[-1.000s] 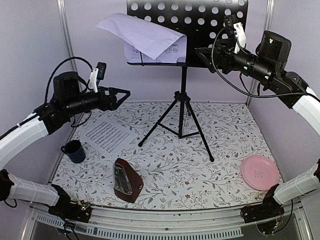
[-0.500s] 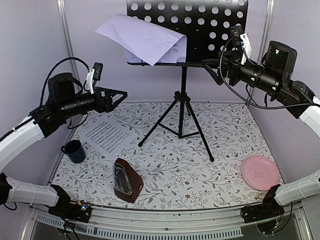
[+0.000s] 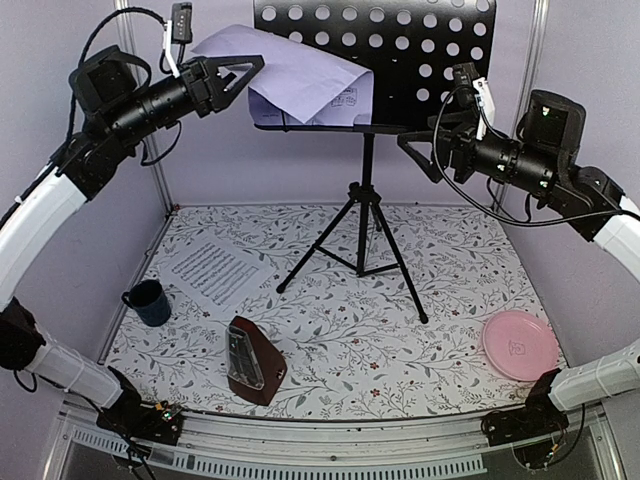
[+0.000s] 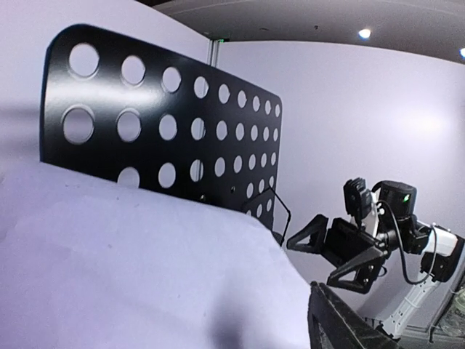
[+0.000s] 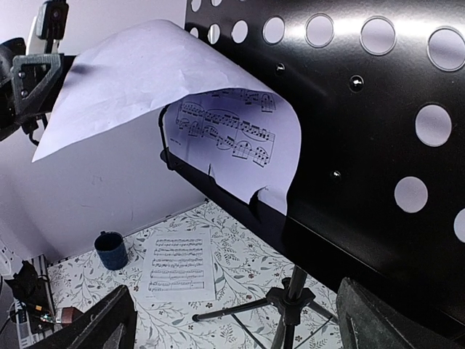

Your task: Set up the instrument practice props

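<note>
The black tripod music stand [image 3: 366, 200] stands at the back centre, its perforated desk [image 3: 420, 50] up top. One white music sheet [image 3: 300, 75] rests on its shelf and droops forward, folded over. My left gripper [image 3: 243, 72] is open, high up at the sheet's drooping left edge; the left wrist view shows the sheet [image 4: 131, 269] filling the lower left of the frame, hiding one finger beside the other finger [image 4: 341, 327]. My right gripper [image 3: 420, 152] is open and empty by the shelf's right end. The second sheet [image 3: 212, 272] lies flat on the table. The dark-red metronome [image 3: 252, 360] stands at the front.
A dark blue mug [image 3: 148, 301] sits at the left edge near the flat sheet. A pink plate [image 3: 520, 344] lies at the front right. The stand's tripod legs [image 3: 400, 270] spread across the table's middle. Walls close in the back and both sides.
My left arm has risen from low on the left up to the drooping sheet on the stand. My right gripper has dropped slightly beside the shelf's right end.
</note>
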You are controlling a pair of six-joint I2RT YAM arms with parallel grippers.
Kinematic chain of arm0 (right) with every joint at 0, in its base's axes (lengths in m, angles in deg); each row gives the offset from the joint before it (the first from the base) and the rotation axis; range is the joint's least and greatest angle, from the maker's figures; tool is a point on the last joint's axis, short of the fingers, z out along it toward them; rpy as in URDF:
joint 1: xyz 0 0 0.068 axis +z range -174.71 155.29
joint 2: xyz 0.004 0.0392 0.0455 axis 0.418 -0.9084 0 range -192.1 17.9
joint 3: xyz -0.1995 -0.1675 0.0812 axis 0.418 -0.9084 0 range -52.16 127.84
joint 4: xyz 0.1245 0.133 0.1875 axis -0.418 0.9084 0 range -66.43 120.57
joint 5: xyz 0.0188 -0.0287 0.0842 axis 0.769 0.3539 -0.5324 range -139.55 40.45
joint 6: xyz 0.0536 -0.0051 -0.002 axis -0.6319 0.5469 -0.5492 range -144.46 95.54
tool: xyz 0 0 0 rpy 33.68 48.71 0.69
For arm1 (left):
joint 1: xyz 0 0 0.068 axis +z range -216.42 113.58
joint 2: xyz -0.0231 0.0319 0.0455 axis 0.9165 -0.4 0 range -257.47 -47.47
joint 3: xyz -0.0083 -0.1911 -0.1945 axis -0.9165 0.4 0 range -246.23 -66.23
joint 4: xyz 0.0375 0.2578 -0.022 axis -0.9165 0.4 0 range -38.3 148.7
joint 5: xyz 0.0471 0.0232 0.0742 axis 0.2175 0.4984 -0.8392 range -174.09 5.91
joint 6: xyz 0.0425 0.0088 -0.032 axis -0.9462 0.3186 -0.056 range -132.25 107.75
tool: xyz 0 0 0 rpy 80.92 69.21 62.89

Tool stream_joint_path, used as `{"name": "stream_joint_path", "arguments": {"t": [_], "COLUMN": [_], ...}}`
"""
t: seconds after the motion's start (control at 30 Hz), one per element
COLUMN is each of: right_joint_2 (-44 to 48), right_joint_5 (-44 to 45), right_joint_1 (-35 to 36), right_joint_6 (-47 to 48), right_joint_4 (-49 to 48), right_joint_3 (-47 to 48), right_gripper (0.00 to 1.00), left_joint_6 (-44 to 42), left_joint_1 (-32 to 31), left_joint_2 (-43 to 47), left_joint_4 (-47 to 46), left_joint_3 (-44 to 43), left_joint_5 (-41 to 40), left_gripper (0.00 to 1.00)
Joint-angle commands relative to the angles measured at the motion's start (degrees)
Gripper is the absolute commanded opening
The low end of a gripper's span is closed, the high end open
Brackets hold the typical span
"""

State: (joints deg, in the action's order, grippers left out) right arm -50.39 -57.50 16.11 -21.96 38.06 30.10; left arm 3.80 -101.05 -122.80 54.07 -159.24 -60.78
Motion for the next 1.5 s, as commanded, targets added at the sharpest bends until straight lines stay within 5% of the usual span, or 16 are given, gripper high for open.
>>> {"name": "stream_joint_path", "arguments": {"t": [0.0,0.27,0.43,0.83,1.17,1.47], "right_joint_2": [1.8,2.4,1.1,-9.2,-19.3,-24.9], "right_joint_5": [-0.7,-1.6,-2.8,-6.4,-2.7,1.9], "right_joint_1": [-0.2,-0.2,-0.1,1.5,6.9,8.2], "right_joint_6": [-1.0,-0.8,-0.3,1.3,5.6,7.4], "right_joint_4": [-1.6,-0.6,-1.1,-5.6,-10.6,-17.6], "right_joint_3": [-1.0,-0.4,0.6,10.9,24.2,29.9], "right_gripper": [0.97,0.97,0.97,0.94,0.86,0.74], "left_joint_6": [-2.0,-1.2,0.7,2.1,3.3,0.5], "left_joint_1": [-1.4,-1.5,-1.5,-1.4,-1.4,-1.9], "left_joint_2": [-8.0,-22.0,-27.0,-32.9,-33.2,-21.2], "left_joint_4": [-1.3,-3.2,-4.8,-8.9,-10.8,-14.0], "left_joint_3": [-9.5,-29.0,-37.9,-47.6,-46.5,-28.9], "left_joint_5": [2.0,3.8,5.5,5.0,5.7,3.2], "left_gripper": [0.72,0.72,0.86,0.98,0.99,0.99]}}
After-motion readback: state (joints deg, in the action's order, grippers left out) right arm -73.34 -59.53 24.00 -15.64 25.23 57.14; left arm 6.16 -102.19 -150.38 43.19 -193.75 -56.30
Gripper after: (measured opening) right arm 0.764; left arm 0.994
